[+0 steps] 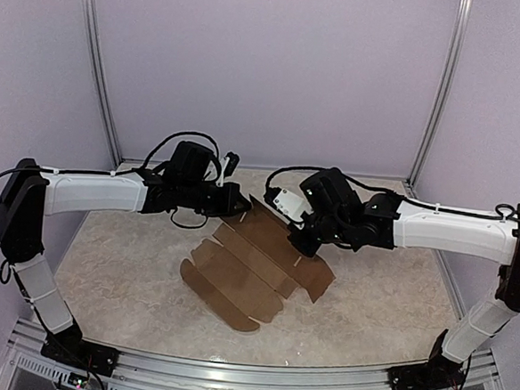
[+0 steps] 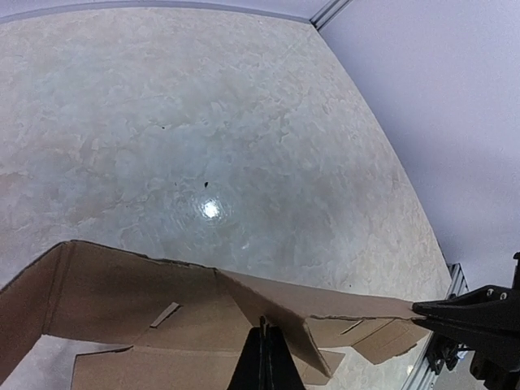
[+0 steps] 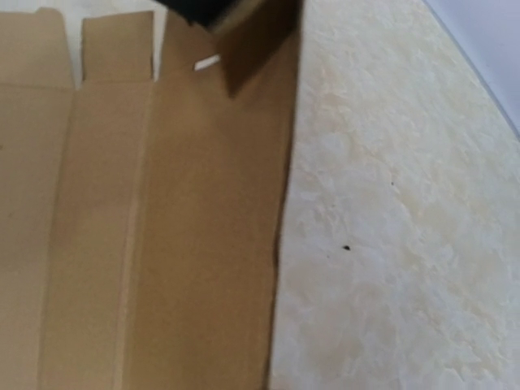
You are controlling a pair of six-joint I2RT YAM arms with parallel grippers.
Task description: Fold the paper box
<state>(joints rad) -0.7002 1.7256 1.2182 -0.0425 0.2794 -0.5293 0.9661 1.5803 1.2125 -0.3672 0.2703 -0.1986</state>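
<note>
Partly covered paper box, right jaws indistinct

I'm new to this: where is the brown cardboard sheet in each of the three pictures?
Top external: the paper box lies unfolded at mid-table, between the two arms.
Left wrist: the paper box spans the bottom, its far edge raised.
Right wrist: the paper box fills the left half.
Shared landmark: the marbled beige tabletop.
</note>
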